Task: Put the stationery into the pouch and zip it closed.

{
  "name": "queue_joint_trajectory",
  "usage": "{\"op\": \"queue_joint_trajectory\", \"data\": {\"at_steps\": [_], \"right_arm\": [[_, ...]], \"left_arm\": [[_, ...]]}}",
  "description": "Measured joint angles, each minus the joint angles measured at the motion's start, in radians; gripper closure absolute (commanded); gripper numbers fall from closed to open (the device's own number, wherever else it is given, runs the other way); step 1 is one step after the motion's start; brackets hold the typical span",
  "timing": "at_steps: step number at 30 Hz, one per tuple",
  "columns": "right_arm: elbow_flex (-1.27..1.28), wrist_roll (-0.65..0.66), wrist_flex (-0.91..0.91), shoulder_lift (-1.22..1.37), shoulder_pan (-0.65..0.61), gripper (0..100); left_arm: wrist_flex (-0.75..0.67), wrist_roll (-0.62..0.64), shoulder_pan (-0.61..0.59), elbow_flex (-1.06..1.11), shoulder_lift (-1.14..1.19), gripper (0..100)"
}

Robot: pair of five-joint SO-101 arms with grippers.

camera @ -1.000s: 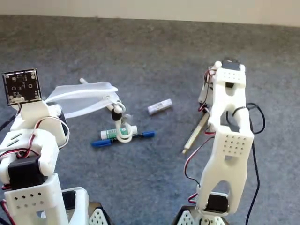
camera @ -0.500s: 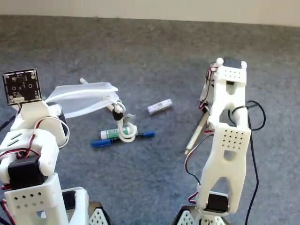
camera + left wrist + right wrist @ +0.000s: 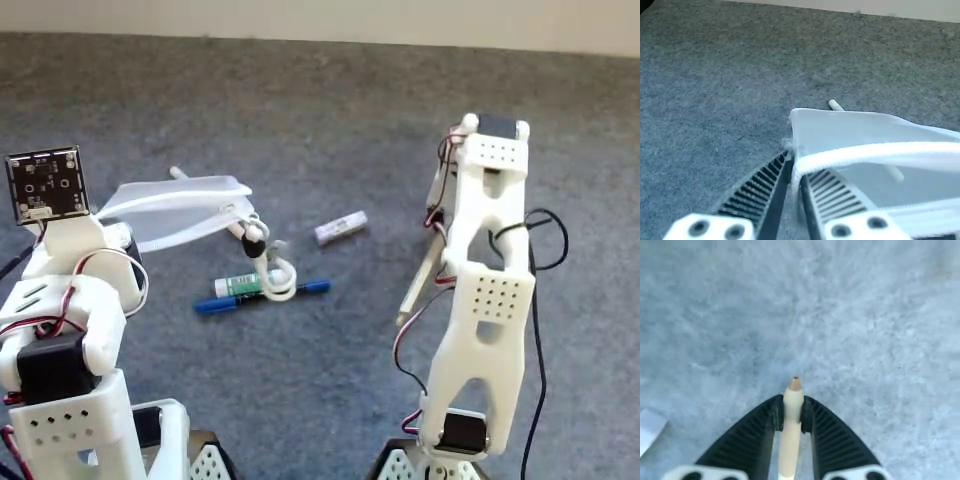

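Left tool (image 3: 790,161): closed, pinching the rim of the pouch (image 3: 182,218). The pouch is translucent white and left of centre on the grey worktop (image 3: 330,110). Its gripped end is raised; the other end slopes toward the middle.

A thin white stick (image 3: 181,174) pokes out at the pouch's far edge.

A white cord (image 3: 274,280) runs from the pouch's near corner and loops over two items lying side by side just in front of it. These are a green-and-white tube (image 3: 238,285) and a blue pen (image 3: 300,290), touching or nearly so.

A white eraser (image 3: 341,228) lies flat between the pouch and the right arm, apart from both.

Right tool (image 3: 792,407): clamped on a cream pencil (image 3: 418,285), with the tip sticking out just past the fingertips. In the high view the pencil slants beside the right arm. Cannot tell whether its lower end touches the worktop.
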Motion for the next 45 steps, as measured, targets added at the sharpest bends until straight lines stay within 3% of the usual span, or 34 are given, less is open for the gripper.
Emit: {"op": "queue_joint_trajectory", "data": {"at_steps": [21, 34, 45], "right_arm": [[0.523, 0.003, -0.078, -0.566, -0.003, 99.3], [0.976, 0.048, -0.313, -1.097, -0.110, 99.3], [1.020, 0.048, -0.341, -1.346, -0.301, 99.3]], "left_arm": [[0.000, 0.028, 0.000, 0.000, 0.000, 99], [-0.011, 0.028, 0.000, 0.000, 0.000, 99], [-0.011, 0.028, 0.000, 0.000, 0.000, 99]]}}
